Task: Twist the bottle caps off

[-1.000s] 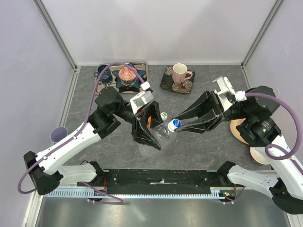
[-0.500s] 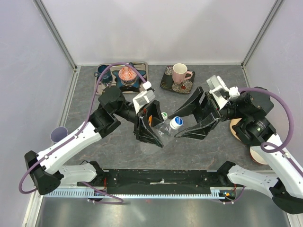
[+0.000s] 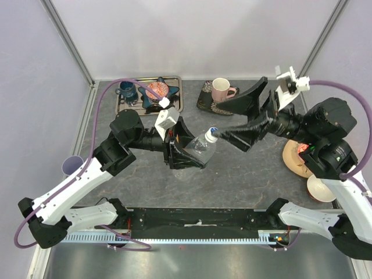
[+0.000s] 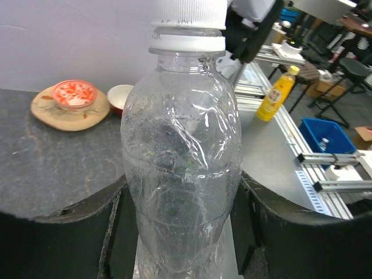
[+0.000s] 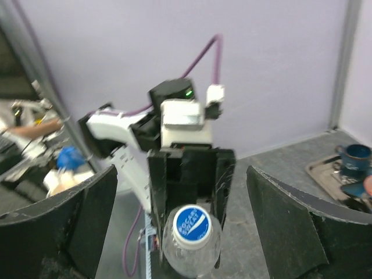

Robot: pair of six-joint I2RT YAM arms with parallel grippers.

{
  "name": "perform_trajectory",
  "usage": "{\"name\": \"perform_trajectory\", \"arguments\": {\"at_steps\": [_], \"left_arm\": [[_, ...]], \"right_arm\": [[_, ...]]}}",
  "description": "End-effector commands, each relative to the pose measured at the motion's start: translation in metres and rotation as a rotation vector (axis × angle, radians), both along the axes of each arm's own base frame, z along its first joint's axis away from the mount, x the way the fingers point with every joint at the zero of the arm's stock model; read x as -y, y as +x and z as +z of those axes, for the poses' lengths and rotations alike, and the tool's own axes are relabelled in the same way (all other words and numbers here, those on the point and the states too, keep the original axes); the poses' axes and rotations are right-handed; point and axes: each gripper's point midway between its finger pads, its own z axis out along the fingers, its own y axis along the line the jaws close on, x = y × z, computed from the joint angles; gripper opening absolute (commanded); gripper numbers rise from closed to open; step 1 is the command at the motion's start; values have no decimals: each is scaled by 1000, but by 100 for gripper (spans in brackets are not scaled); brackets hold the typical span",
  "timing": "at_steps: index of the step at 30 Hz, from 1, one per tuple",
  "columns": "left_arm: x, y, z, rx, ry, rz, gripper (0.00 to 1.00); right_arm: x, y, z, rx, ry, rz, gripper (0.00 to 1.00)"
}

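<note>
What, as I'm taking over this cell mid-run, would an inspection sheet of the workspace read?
Surface: dark grey mottled tabletop.
Job's things: crinkled colourless clear plastic bottle held tilted, its blue-and-white screw cap on; a yellow bottle beyond the table.
Clutter: pink mug on dark patterned plate; metal tray with blue mug; purple cup; red-patterned bowl on wooden disc; white bowl.
Grippers: left gripper shut on the bottle; right gripper open wide around the cap, not touching.
Cables: purple cable on the left, another on the right, both arching high.
Surroundings: pale walls, aluminium posts.

Left arm stretches inward, left gripper (image 3: 189, 152) clamped around the clear bottle (image 3: 203, 148) — right gripper (image 3: 226, 118) hovers raised, fingers spread wide.
</note>
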Motion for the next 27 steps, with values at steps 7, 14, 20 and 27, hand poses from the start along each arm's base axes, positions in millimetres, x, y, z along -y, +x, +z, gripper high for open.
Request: {"name": "perform_trajectory", "arguments": {"at_steps": [7, 14, 20, 27], "left_arm": [[-18, 88, -1, 110, 17, 564, 27], [-39, 128, -9, 218, 89, 912, 27], [-43, 136, -13, 276, 134, 1008, 27], [-41, 138, -18, 294, 159, 1021, 27]], "right_arm": [[10, 83, -8, -331, 40, -402, 95], [3, 114, -21, -409, -12, -500, 94], [-10, 130, -34, -447, -41, -515, 91], [-22, 133, -42, -460, -41, -474, 86]]}}
